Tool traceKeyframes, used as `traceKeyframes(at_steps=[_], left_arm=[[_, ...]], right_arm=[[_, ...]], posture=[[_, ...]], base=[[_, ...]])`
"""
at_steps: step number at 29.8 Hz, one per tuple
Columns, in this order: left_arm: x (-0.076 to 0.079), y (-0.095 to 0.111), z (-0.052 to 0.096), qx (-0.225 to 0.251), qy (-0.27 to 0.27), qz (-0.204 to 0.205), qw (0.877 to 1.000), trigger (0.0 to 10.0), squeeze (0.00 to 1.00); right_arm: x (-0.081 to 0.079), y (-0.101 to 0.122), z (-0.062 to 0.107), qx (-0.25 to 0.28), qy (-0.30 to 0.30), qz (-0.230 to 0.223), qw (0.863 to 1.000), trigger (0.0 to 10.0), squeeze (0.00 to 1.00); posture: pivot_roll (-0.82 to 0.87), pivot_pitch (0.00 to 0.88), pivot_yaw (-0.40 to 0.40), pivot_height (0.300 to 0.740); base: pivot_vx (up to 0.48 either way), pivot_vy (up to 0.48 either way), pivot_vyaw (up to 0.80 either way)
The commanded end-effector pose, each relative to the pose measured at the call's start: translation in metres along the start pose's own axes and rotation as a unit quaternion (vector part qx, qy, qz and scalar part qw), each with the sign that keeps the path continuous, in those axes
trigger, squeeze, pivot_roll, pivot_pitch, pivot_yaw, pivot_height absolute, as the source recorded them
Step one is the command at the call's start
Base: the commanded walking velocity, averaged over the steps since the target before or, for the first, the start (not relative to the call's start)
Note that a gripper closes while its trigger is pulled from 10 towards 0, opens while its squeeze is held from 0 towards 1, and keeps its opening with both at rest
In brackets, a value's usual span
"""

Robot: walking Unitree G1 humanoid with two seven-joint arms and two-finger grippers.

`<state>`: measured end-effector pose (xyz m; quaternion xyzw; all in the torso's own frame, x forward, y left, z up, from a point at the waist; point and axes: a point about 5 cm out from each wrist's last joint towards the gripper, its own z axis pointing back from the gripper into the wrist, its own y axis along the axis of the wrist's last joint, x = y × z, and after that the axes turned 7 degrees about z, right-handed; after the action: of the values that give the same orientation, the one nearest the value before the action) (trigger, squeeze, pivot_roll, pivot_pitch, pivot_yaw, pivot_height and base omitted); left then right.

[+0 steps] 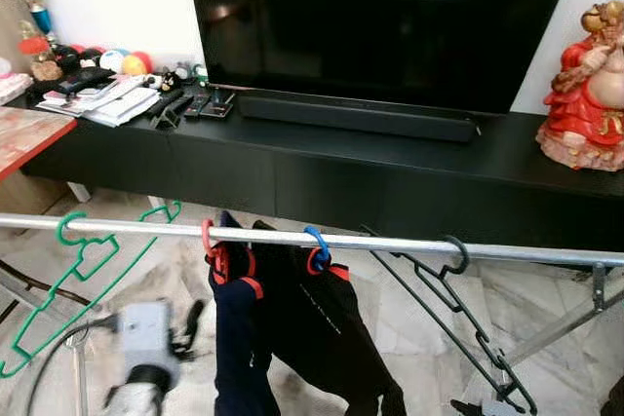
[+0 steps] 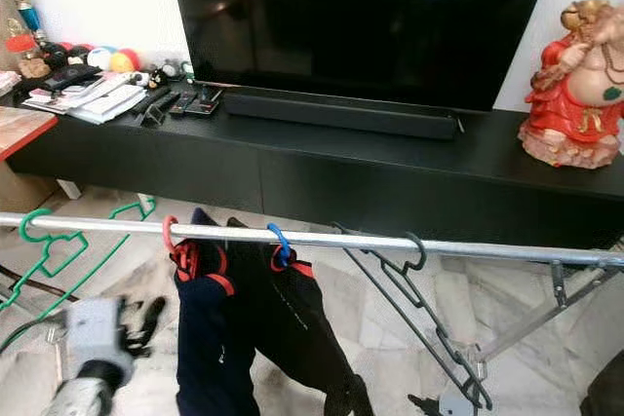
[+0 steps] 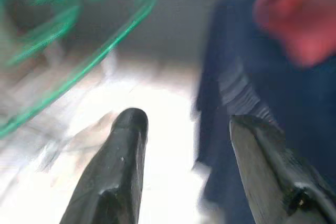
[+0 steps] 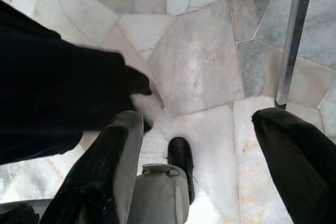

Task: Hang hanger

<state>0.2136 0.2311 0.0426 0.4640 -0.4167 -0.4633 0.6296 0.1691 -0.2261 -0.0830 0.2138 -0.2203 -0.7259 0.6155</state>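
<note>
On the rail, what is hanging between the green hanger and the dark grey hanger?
Between the green hanger and the dark grey hanger, dark garments hang from a red hook and a blue hook, in both eye views.

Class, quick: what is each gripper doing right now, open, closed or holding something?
Left gripper: open, holding nothing, between the green hanger and the dark garment.
Right gripper: open, holding nothing, above the floor.
</note>
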Motion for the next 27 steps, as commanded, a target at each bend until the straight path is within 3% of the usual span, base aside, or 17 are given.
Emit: traceKeyframes(at_steps=[1, 2, 3, 4, 5, 6, 7, 9, 12, 14, 18, 27], left_arm=[[-0.024, -0.02, 0.006, -0.046, 0.049, 0.005, 0.998, 10.0, 0.69], [-0.044, -0.045, 0.006, -0.115, 0.07, -0.017, 0.991, 10.0, 0.0], [-0.052, -0.057, 0.006, -0.15, 0.072, -0.048, 0.985, 10.0, 0.0], [-0.052, -0.057, 0.006, -0.15, 0.072, -0.048, 0.985, 10.0, 0.0], [-0.056, -0.067, 0.006, -0.187, 0.064, -0.089, 0.976, 10.0, 0.0], [-0.056, -0.067, 0.006, -0.187, 0.064, -0.089, 0.976, 10.0, 0.0], [-0.059, -0.079, 0.007, -0.227, 0.055, -0.104, 0.967, 10.0, 0.0], [-0.059, -0.079, 0.007, -0.227, 0.055, -0.104, 0.967, 10.0, 0.0], [-0.041, -0.107, 0.012, -0.321, 0.006, -0.095, 0.942, 10.0, 0.0], [-0.037, -0.111, 0.012, -0.331, -0.002, -0.092, 0.939, 10.0, 0.0], [-0.016, -0.132, 0.02, -0.384, -0.028, -0.113, 0.916, 10.0, 0.0], [0.001, -0.128, 0.007, -0.372, -0.029, -0.095, 0.923, 10.0, 0.0]], right_arm=[[0.0, -0.001, 0.0, -0.004, -0.003, -0.002, 1.0, 10.0, 0.0], [0.0, -0.002, 0.0, -0.004, -0.004, -0.003, 1.0, 10.0, 0.0], [-0.001, -0.002, 0.0, -0.004, -0.004, -0.004, 1.0, 10.0, 0.0], [-0.001, -0.002, 0.0, -0.004, -0.004, -0.004, 1.0, 10.0, 0.0], [-0.001, -0.002, 0.0, -0.005, -0.005, -0.004, 1.0, 10.0, 0.0], [-0.001, -0.002, 0.0, -0.005, -0.005, -0.004, 1.0, 10.0, 0.0], [-0.001, -0.002, 0.0, -0.005, -0.006, -0.007, 1.0, 10.0, 0.0], [-0.001, -0.002, 0.0, -0.005, -0.006, -0.007, 1.0, 10.0, 0.0], [-0.001, -0.003, 0.0, -0.009, -0.015, -0.011, 1.0, 10.0, 0.0], [-0.001, -0.003, 0.0, -0.009, -0.017, -0.011, 1.0, 10.0, 0.0], [-0.003, -0.003, -0.001, -0.01, -0.016, -0.01, 1.0, 10.0, 0.0], [-0.004, -0.002, -0.001, -0.009, -0.017, -0.021, 1.0, 10.0, 0.0]], posture=[[0.02, 0.0, 0.015, 0.74], [0.02, 0.0, 0.017, 0.74], [0.02, 0.0, 0.02, 0.74], [0.02, 0.0, 0.02, 0.74], [0.02, 0.0, 0.019, 0.74], [0.02, 0.0, 0.019, 0.74], [0.02, 0.0, 0.02, 0.74], [0.02, 0.0, 0.02, 0.74], [0.01, 0.0, 0.026, 0.74], [0.01, 0.0, 0.026, 0.74], [-0.02, 0.0, 0.029, 0.74], [0.0, 0.0, 0.024, 0.74]], base=[[0.0, 0.0, 0.0], [0.0, 0.0, 0.0], [0.0, 0.0, 0.0], [0.0, 0.0, 0.0], [0.0, 0.0, 0.0], [0.0, 0.0, 0.0], [0.0, 0.0, 0.0], [0.0, 0.0, 0.0], [0.0, 0.0, 0.0], [0.0, 0.0, 0.0], [0.0, 0.0, 0.0], [0.0, 0.0, 0.0]])
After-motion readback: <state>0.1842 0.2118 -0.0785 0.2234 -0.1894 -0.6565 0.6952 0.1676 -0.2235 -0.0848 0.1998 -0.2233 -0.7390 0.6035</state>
